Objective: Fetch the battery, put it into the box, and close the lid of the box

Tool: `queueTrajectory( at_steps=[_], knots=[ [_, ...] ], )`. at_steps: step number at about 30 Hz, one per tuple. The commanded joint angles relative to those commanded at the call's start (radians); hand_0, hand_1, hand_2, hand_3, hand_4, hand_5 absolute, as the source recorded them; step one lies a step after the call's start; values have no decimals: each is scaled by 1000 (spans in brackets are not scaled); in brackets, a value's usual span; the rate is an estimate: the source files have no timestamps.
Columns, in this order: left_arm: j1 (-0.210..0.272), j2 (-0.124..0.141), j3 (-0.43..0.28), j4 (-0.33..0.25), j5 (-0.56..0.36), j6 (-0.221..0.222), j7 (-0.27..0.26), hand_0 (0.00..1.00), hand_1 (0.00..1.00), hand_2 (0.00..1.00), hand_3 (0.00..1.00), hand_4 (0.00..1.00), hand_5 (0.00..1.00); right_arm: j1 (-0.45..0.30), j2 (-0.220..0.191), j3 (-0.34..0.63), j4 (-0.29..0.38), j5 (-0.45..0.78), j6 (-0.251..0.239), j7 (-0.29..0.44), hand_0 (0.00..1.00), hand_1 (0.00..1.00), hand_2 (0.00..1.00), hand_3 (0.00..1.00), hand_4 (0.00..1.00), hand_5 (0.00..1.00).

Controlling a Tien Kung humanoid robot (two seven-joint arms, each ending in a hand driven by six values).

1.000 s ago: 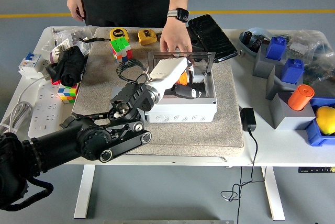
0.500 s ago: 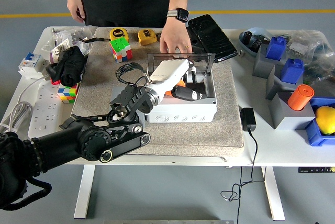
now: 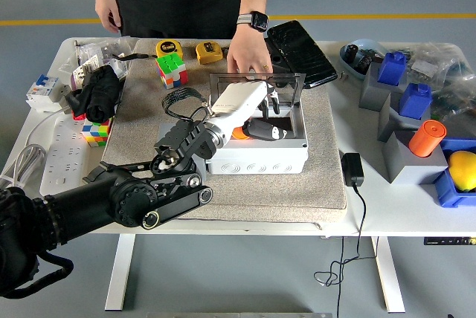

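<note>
The white box point(image 3: 256, 156) stands on the grey mat point(image 3: 312, 184), and its clear lid point(image 3: 256, 80) is up at the far side. A person's hand point(image 3: 249, 54) rests on the lid's top edge. My left hand point(image 3: 253, 114), white-backed with dark fingers point(image 3: 262, 131), reaches from the lower left into the open box. The orange battery point(image 3: 239, 133) shows low inside the box, under my palm and apart from the loosely spread fingers. Part of the box's inside is hidden by the hand.
Two tape measures point(image 3: 210, 52) and a colour cube point(image 3: 172, 70) lie at the mat's far edge, a black keyboard point(image 3: 301, 52) beside the lid. Blue and grey bins point(image 3: 405, 102), an orange cylinder point(image 3: 427, 138) and a charger point(image 3: 352, 169) fill the right. Cables and a power strip point(image 3: 63, 162) are on the left.
The orange battery has gone from between my fingers down and left into the box under my palm. My left hand has barely moved. The person's hand still holds the lid.
</note>
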Motion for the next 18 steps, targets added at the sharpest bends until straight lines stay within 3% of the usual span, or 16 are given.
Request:
queueTrajectory(
  at_steps=[5, 9, 10, 15, 16, 18],
  knots=[
    [18, 0, -37, -55, -21, -5, -20, 358, 489, 395, 460, 998, 456, 0, 1, 3, 0, 0, 1, 2, 611, 634, 622, 575, 980, 564],
    [46, 0, -79, -144, -28, -12, -30, 358, 489, 395, 460, 998, 456, -3, 3, 4, -1, 1, 3, 2, 611, 634, 622, 575, 980, 564],
    [53, 0, -86, -165, -26, -14, -30, 377, 518, 465, 461, 998, 467, -3, 3, 5, -1, 0, 3, 2, 610, 634, 623, 575, 979, 565],
    [113, 0, -129, -277, -21, -22, -29, 377, 518, 465, 461, 998, 467, -5, 3, 12, 0, -3, 4, 3, 610, 634, 623, 575, 979, 565],
    [139, 18, -146, -308, -24, -14, -43, 432, 566, 572, 488, 998, 462, -6, 4, 15, -1, -4, 4, 3, 611, 633, 622, 575, 979, 564],
    [173, 50, -171, -349, -23, 0, -64, 432, 566, 572, 488, 998, 462, -7, 4, 19, -1, -6, 5, 2, 611, 633, 622, 575, 979, 564]
  ],
)
